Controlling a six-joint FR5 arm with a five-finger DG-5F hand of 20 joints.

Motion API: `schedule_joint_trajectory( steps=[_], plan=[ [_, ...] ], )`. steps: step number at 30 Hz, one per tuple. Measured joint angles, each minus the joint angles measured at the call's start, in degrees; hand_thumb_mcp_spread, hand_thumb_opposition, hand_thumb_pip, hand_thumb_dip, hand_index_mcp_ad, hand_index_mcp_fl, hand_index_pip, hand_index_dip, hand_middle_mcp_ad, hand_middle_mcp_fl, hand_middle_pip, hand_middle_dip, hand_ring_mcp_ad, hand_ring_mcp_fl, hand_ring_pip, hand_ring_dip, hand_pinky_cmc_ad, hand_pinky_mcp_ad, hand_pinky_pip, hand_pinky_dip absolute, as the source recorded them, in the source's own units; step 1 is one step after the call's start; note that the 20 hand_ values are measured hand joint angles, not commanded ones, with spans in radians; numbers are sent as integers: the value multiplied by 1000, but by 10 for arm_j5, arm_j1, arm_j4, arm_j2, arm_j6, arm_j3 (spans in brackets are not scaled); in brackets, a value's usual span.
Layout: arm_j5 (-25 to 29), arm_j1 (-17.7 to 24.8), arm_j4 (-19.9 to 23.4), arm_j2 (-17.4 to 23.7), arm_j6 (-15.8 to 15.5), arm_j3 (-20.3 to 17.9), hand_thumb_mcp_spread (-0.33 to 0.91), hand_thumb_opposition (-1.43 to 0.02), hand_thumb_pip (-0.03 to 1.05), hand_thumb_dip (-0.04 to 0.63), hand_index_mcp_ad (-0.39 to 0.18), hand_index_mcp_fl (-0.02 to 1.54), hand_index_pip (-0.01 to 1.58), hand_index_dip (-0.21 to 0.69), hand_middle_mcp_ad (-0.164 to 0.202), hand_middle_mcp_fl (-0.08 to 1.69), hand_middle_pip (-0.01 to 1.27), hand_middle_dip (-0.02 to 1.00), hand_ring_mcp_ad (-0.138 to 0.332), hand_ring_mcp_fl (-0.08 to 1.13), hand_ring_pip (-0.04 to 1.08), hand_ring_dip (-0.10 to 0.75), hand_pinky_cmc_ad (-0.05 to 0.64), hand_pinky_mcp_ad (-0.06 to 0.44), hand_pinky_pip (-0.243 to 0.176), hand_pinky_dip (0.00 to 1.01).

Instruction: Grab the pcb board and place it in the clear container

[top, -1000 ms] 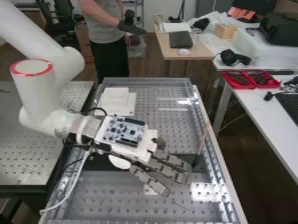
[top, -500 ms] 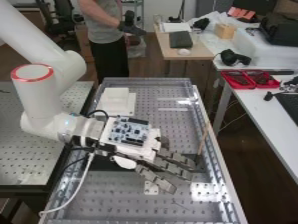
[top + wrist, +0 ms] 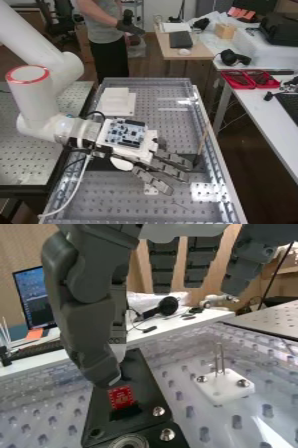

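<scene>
Fingers of our hand (image 3: 163, 169) point out and down over the bench (image 3: 183, 205) in the high view. They look long and mostly straight, with small gaps between them. Our white arm (image 3: 40, 95) comes in from the upper left. A blue and white chip board (image 3: 126, 133) sits on the back of our hand. A dark plate (image 3: 101, 164) lies under our hand. Farther up the bench we see a white block (image 3: 115, 97), well apart from our hand. A thin stick (image 3: 203, 142) leans near the bench's right side. Past that side is a white table (image 3: 266, 112) with red trays (image 3: 237, 79) on it.

In the wrist view, most of our hand's (image 3: 86, 309) fingers point away nearly level with gaps between them. The thumb (image 3: 100, 366) bends down, and its tip is right by the red board (image 3: 121, 397). We cannot tell if the tip touches it or if it is being pinched. The red board is on a long black stand (image 3: 145, 381) with shiny screws (image 3: 158, 411). Beside the stand, a white holder (image 3: 225, 391) has two thin pins (image 3: 219, 356) sticking up. Farther back we see a screen (image 3: 36, 296) and black headphones (image 3: 166, 306).
</scene>
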Motion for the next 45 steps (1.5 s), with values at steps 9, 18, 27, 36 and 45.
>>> schedule_joint_trajectory(
  steps=[9,18,27,36,45],
  plan=[
    [0,-1,-3,9,0,-6,667,-885,370,297,-272,553,930,410,73,37,145,195,136,16,108,56,379,288,-75,154],
    [4,1,0,14,2,-11,653,-885,368,297,-269,553,934,401,73,37,145,195,133,16,108,52,379,288,-75,154],
    [7,3,0,15,3,-11,654,-885,368,297,-269,553,930,393,73,37,145,195,136,16,108,56,379,278,-75,154],
    [9,3,0,18,4,-11,644,-871,368,297,-265,522,925,393,73,37,145,195,133,16,108,52,380,278,-75,154],
    [13,4,4,24,5,-12,637,-871,365,298,-257,529,911,389,75,37,145,195,136,16,108,52,380,278,-75,154]
  ],
)
